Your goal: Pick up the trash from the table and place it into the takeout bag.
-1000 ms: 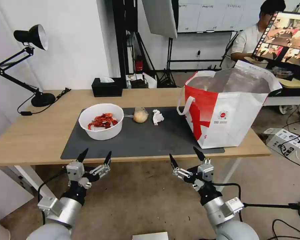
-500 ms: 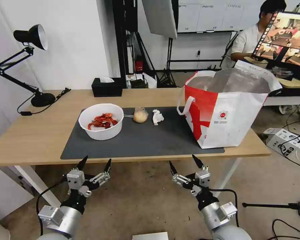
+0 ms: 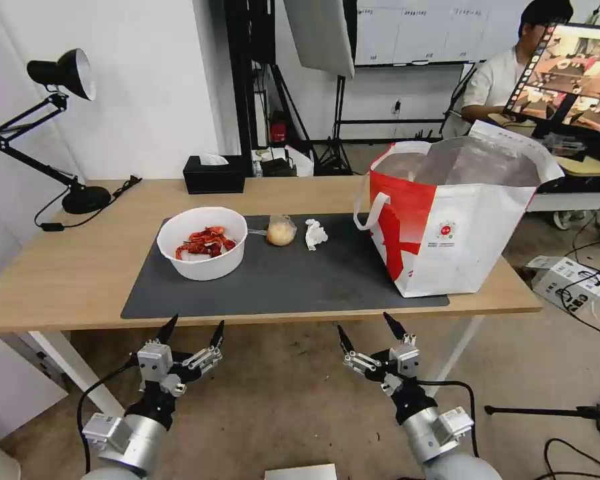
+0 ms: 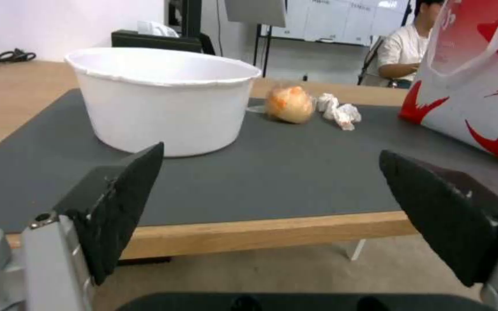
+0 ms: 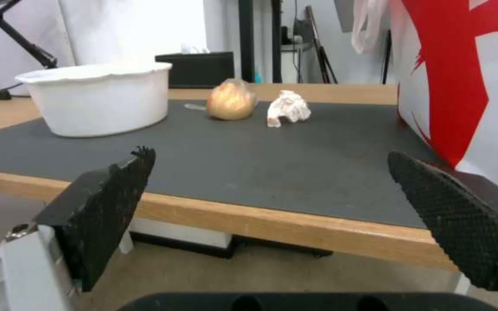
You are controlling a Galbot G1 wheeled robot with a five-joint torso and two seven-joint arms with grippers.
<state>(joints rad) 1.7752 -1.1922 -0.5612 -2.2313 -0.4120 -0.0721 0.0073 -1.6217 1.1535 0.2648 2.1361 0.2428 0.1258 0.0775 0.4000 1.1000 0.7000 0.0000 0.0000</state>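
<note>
On the dark grey mat (image 3: 300, 280) of the light-wood table (image 3: 60, 273) stands a white bowl (image 3: 202, 242) of red crayfish shells. Right of it lie a small clear bag with a yellowish lump (image 3: 281, 232) and a crumpled white tissue (image 3: 315, 234). The white-and-red takeout bag (image 3: 453, 220) stands open at the table's right end, foil lining showing. My left gripper (image 3: 195, 328) and right gripper (image 3: 365, 328) hang open and empty in front of the front edge, above table height. The wrist views show the bowl (image 4: 165, 99) (image 5: 96, 97), the lump (image 4: 288, 103) (image 5: 231, 100), the tissue (image 4: 338, 111) (image 5: 287, 108) and the bag (image 4: 480, 73) (image 5: 462, 73).
A black tissue box (image 3: 213, 175) sits at the table's back edge and a black desk lamp (image 3: 60, 133) at the far left. Cables and a white box (image 3: 570, 280) lie on the floor to the right. A person sits at a desk behind.
Both grippers have sunk slightly lower, in front of the table's front edge and above table height, still open. The things on the table have not moved.
</note>
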